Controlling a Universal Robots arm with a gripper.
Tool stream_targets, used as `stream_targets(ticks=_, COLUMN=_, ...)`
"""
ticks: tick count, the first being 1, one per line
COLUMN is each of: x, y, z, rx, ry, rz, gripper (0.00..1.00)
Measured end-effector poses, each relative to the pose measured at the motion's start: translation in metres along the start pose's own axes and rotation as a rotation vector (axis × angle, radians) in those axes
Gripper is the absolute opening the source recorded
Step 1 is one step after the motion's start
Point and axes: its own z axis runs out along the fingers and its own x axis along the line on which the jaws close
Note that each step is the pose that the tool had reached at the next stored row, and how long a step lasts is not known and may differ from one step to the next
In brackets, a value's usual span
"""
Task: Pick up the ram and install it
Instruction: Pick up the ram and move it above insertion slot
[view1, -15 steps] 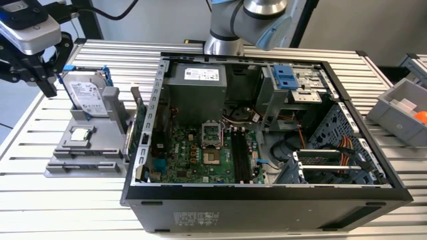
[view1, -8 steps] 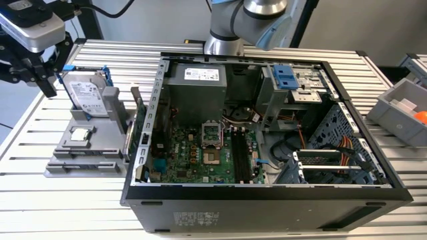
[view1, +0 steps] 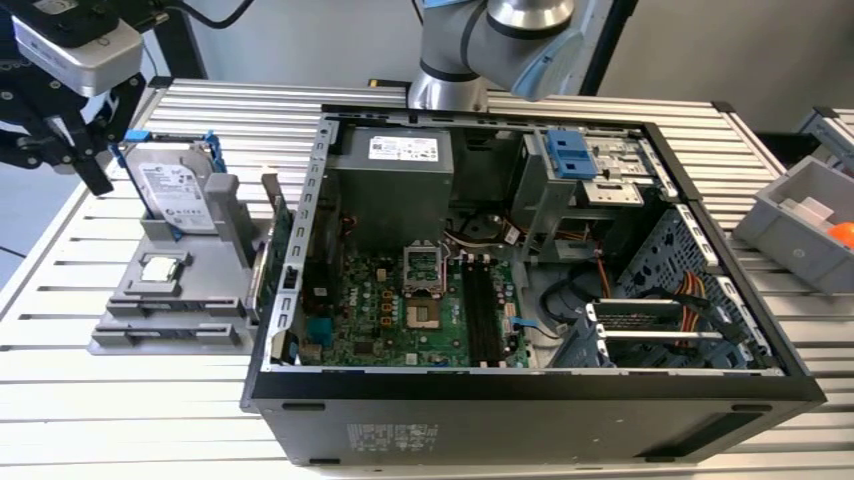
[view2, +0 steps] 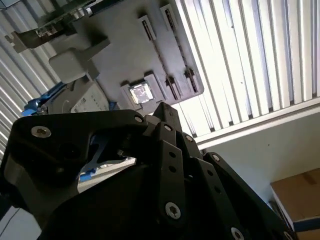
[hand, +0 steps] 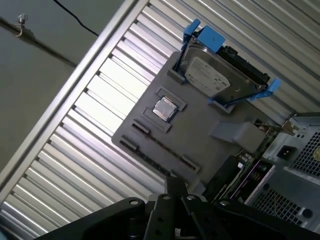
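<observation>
Claw (view1: 74, 165), whose spread I cannot tell, hovers beside the hard drive (view1: 171, 190); I should square it over the ram (view1: 263, 245), standing on edge in the gray holder (view1: 160, 320) beside the computer case (view1: 534, 385).

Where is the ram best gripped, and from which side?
Likely best: grip the ram across its two flat faces, midway along its upper long edge, coming from above: it stands on edge at the gray holder's end away from the hard drive, leaving that edge free.

Bright glare on slatted table (view2: 260, 55)
</observation>
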Motion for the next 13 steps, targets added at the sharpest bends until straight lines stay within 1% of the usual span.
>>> stream_targets(ticks=13, x=-0.0010, y=0.0014, z=0.0000, rx=0.0002, ry=0.0075, rz=-0.135, gripper=0.00)
